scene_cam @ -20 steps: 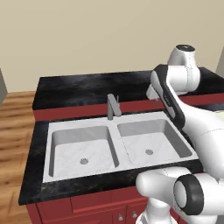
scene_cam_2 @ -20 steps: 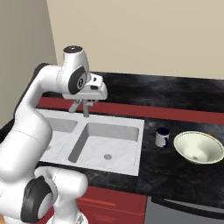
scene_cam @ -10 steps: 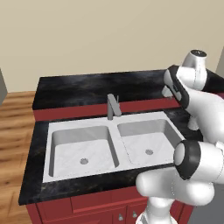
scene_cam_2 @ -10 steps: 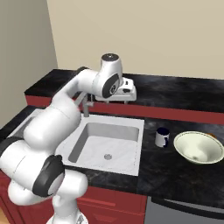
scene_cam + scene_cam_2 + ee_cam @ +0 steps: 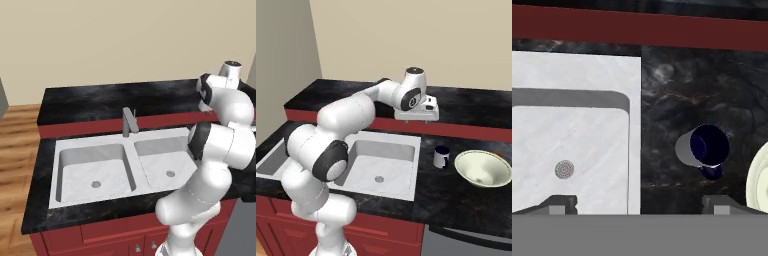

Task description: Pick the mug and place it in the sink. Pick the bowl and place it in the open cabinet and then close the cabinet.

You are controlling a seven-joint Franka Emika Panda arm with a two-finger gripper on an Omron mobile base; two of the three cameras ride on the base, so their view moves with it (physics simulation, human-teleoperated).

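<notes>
Hand view looks straight down on the mug, which stands upright on the dark counter between the sink's right edge and the bowl, apart from both. Seen past the two finger tips at the bottom of that view, the mug lies ahead of the gripper and nearer its right tip, while the sink basin and its round drain lie ahead of the left tip. The bowl's cream rim shows just beyond the right tip, at the frame edge.

From the right base view the gripper hangs empty high above the sink's right edge, left of the mug, its fingers spread wide, with the bowl further off to the right.
</notes>
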